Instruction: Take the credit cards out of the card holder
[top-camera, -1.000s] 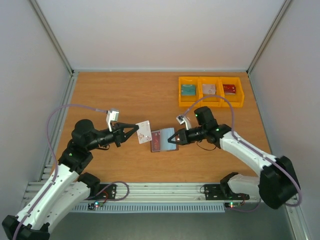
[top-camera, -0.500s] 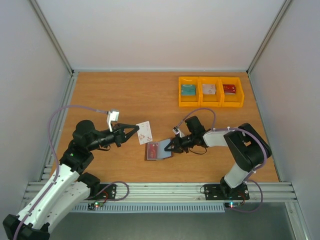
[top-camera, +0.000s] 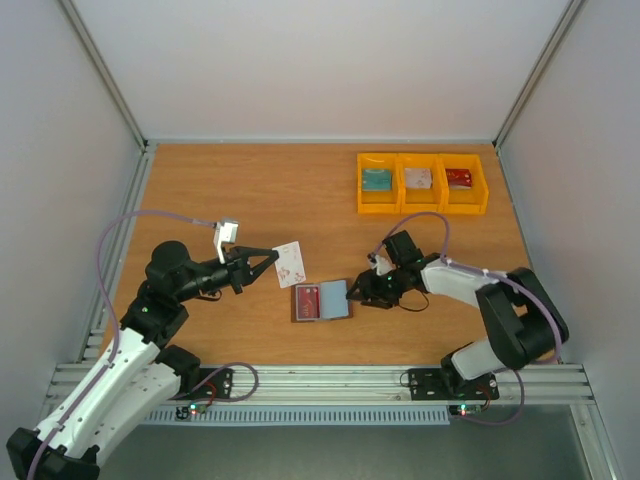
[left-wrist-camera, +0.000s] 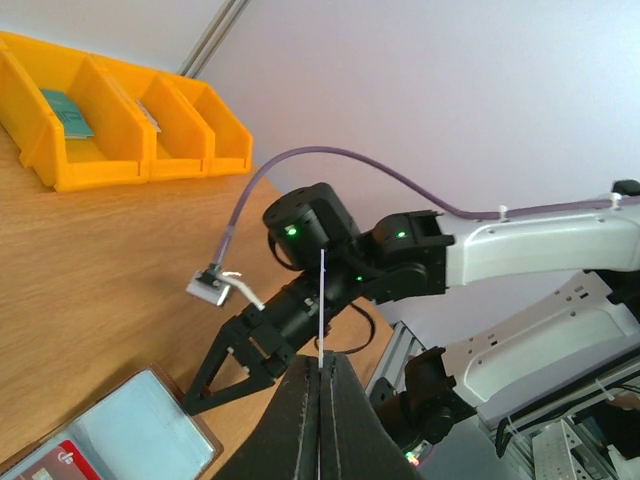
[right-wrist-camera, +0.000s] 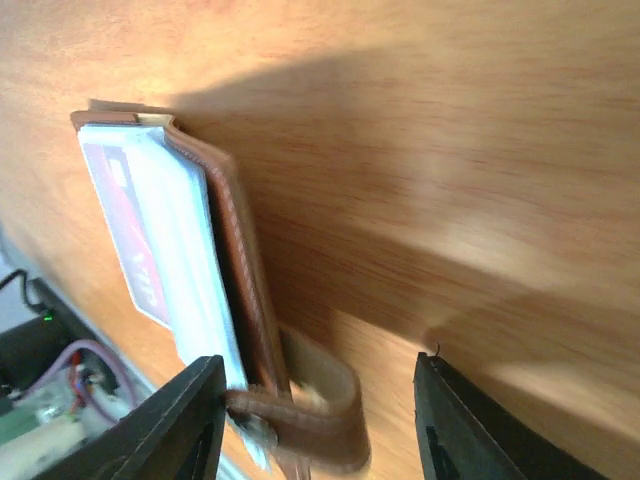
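Holding one whitish card (top-camera: 290, 264) aloft, left tool (top-camera: 271, 264) pinched on it.
Card holder (top-camera: 321, 301) lies open on the surface (top-camera: 250, 190), red card (top-camera: 307, 300) inside; right tool (top-camera: 356, 295), spread around its tab (right-wrist-camera: 318, 405), is letting go.

1. We log the left arm (top-camera: 105, 385) and right arm (top-camera: 462, 284): white shell links, black rounded joint housings.
2. We see a grey-purple cable (top-camera: 135, 214) looping off each arm.
3. Small white camera box (top-camera: 226, 234) on the wrist.
4. We spot green LEDs (left-wrist-camera: 292, 231) on the joints.
5. Left gripper (top-camera: 272, 257): black, tapered triangular frame.
6. Right gripper (top-camera: 354, 293): matte black flat fingers (right-wrist-camera: 180, 420).
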